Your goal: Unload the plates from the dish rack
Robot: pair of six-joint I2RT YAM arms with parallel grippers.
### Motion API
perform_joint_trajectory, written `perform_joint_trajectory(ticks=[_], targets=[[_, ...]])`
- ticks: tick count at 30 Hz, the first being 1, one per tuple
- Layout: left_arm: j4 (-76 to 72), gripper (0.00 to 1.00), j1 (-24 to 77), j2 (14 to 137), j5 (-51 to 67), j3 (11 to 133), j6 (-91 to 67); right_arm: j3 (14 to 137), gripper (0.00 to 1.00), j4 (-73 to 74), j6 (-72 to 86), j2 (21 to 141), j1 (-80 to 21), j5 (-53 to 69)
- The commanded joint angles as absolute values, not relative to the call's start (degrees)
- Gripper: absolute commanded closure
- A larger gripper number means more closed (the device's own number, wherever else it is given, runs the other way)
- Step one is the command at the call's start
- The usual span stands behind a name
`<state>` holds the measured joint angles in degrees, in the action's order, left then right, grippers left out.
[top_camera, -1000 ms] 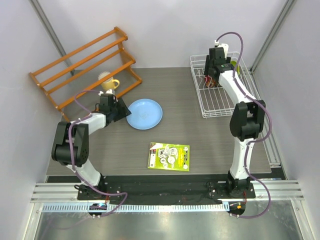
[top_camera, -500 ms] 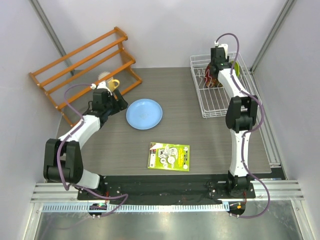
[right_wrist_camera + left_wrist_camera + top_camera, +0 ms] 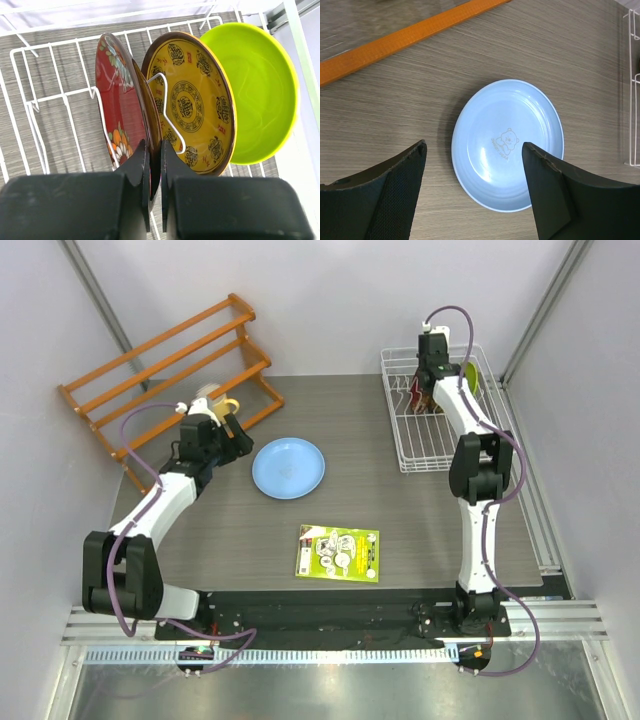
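The light blue plate (image 3: 289,467) (image 3: 507,145) lies flat on the table. My left gripper (image 3: 233,432) (image 3: 474,145) hovers open just left of it, holding nothing. In the white wire dish rack (image 3: 430,445) (image 3: 50,95) three plates stand on edge: dark red patterned (image 3: 117,95), orange-yellow patterned (image 3: 195,105) and lime green (image 3: 260,90). My right gripper (image 3: 425,390) (image 3: 155,145) reaches into the rack, shut on the rim of the dark red plate (image 3: 413,395), one finger on each face.
An orange wooden slatted shelf (image 3: 160,365) (image 3: 410,35) stands at the back left with a yellow mug (image 3: 222,407) beside it. A green booklet (image 3: 338,552) lies near the table's front middle. The dish rack's edge (image 3: 631,90) shows at the right of the left wrist view.
My right gripper has closed onto the dark red plate's rim in the rack. My left arm has drawn back left from the blue plate, its jaws opening wider.
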<state>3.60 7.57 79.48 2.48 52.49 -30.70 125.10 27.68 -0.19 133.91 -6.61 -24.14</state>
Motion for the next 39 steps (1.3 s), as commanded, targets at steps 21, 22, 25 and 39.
perform_joint_trajectory(ticks=[21, 22, 25, 39], targets=[[4.1, 0.18, 9.2, 77.9, 2.9, 55.2, -28.5, 112.3, 0.99, 10.5, -12.0, 110.4, -14.7, -52.9], [4.0, 0.18, 9.2, 78.0, 3.3, 55.3, -28.7, 111.7, 0.99, 12.4, -9.7, 108.5, -15.4, -52.3], [1.4, 0.19, 9.4, 78.5, 6.3, 55.2, -30.5, 109.6, 0.99, 17.6, -5.6, 105.5, -17.0, -46.9], [-21.2, 0.19, 11.5, 83.5, 24.8, 50.8, -42.3, 91.4, 0.99, 19.3, 22.9, 93.1, -21.9, -4.6]])
